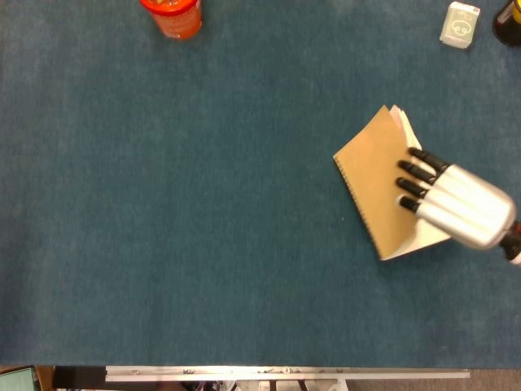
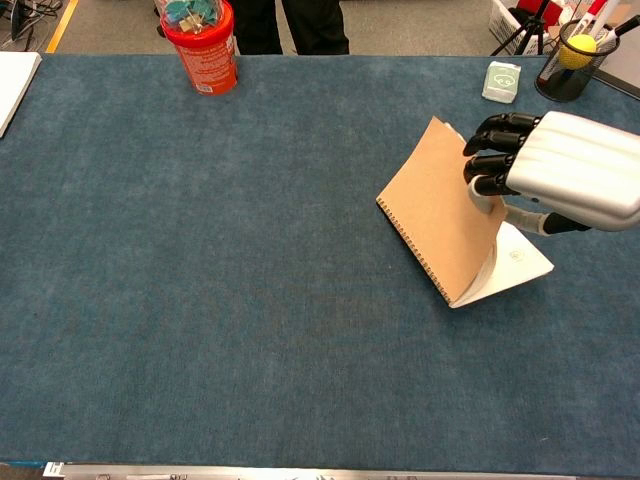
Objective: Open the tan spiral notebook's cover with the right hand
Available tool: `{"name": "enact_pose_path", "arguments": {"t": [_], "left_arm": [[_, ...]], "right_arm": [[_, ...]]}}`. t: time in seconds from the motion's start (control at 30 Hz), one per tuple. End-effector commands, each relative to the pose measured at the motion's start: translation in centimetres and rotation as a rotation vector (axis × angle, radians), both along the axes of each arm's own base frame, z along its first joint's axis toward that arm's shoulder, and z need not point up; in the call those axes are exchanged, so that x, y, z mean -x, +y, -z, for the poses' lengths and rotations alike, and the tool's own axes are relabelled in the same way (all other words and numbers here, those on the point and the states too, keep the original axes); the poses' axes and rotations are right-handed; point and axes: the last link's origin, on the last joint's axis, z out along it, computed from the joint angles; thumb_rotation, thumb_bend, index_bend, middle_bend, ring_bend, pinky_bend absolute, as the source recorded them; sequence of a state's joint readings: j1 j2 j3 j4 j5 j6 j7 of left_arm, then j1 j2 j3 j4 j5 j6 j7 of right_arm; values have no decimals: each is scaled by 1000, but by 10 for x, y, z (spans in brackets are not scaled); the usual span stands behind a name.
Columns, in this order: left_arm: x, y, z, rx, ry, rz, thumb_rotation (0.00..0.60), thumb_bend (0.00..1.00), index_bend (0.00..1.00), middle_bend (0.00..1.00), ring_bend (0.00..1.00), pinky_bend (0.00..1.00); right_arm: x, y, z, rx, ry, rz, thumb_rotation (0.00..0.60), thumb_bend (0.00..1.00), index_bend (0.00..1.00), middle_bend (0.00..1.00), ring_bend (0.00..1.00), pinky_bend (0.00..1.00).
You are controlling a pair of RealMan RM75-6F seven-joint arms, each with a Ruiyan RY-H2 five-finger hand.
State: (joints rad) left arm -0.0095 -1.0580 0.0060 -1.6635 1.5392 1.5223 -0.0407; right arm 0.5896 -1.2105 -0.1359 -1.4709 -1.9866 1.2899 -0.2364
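The tan spiral notebook [image 1: 373, 186] lies at the right of the blue table, its spiral edge pointing toward the table's middle. Its tan cover [image 2: 436, 215] is raised at an angle, and the white pages [image 2: 521, 264] beneath it show. My right hand [image 1: 461, 205] grips the cover's free edge, dark fingers on top of it and the thumb under it, as the chest view shows [image 2: 572, 172]. The arm runs off the right edge. My left hand is in neither view.
A red canister [image 2: 201, 46] stands at the far left back. A small white box [image 2: 502, 82] and a black pen cup [image 2: 569, 62] sit at the back right. White paper [image 2: 12, 86] lies at the left edge. The table's front rail [image 1: 285, 373] runs along the bottom.
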Motion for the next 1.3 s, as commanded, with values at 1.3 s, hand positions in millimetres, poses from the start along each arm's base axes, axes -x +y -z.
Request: {"name": "enact_pose_path", "arguments": {"t": [1.3], "left_arm": [[4,-11,-9,-9,-22,-27,600,510,307,276,159,166]], "right_arm": [[-107,-42,146,-187,-11,-266,600,396,756,449,245,214]]}}
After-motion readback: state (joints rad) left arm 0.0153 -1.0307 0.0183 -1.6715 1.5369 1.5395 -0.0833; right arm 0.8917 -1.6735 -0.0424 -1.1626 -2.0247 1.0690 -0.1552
